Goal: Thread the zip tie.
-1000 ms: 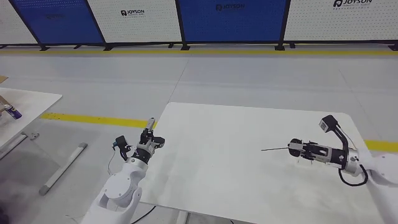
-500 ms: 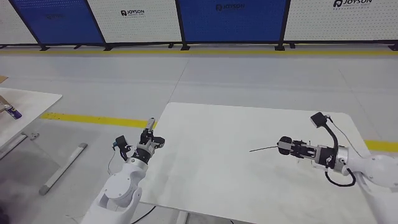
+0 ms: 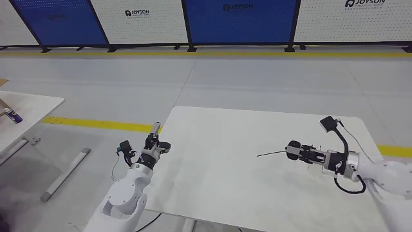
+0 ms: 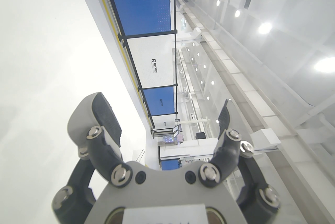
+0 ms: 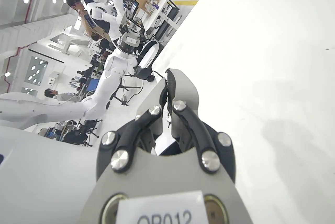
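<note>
Zip tie (image 3: 271, 153) in right hand (image 3: 288, 151)

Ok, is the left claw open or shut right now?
Open. In the left wrist view the left claw has its two fingers standing wide apart, with nothing between them.

1. A white table (image 3: 225, 167) with rounded corners stands on a pale grey floor (image 3: 257, 80).
2. Its top is flat, plain and matt, with the near edge running along the robot's side.
3. A yellow line (image 3: 96, 124) painted on the floor runs up to the table's far left corner and shows again past its right side.
4. A tiny dark speck (image 5: 326, 49) sits on the tabletop; it is too small to tell what it is.
</note>
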